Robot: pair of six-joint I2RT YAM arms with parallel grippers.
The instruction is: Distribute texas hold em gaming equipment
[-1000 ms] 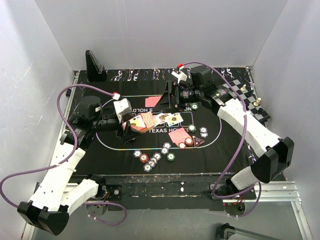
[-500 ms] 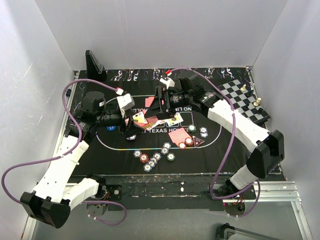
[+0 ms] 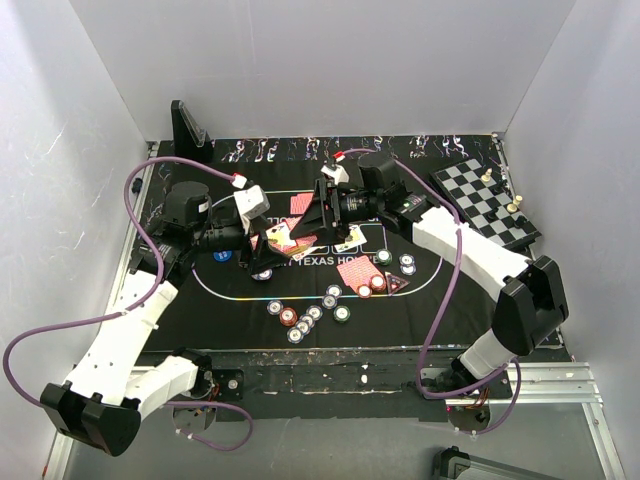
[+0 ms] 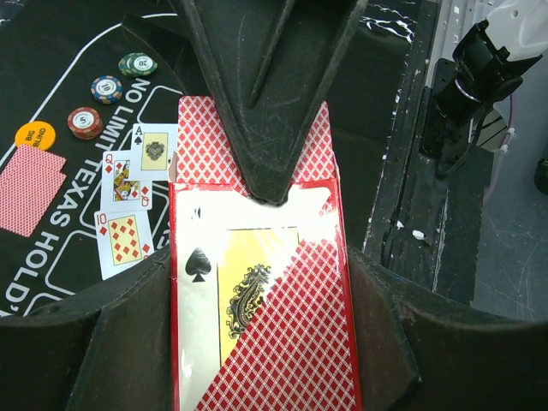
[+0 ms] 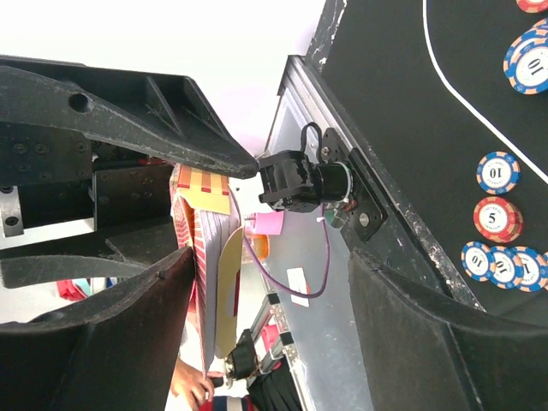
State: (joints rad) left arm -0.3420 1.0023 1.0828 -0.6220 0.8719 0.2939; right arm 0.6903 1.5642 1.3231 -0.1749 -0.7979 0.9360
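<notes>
card box pinched in the left hand, right hand spread at its far end

the card box (image 4: 257, 342) sat between the fingers of the left hand (image 4: 259, 257), gripped by its two long edges, with the jaws partly closed against them. it was held above the middle of the mat (image 3: 450, 300), between the two hands. its long axis ran straight out along the left fingers. the spade-printed face looked up at the wrist camera, and the open end with red-patterned backs pointed at the right hand (image 5: 272, 257). that hand was spread wide and held nothing. the box showed edge-on inside its gap, near one finger; i could not tell if they touched. both arms reached inward over the mat, hands facing each other. three face-up cards (image 4: 128, 201) lay on the mat below.
</notes>
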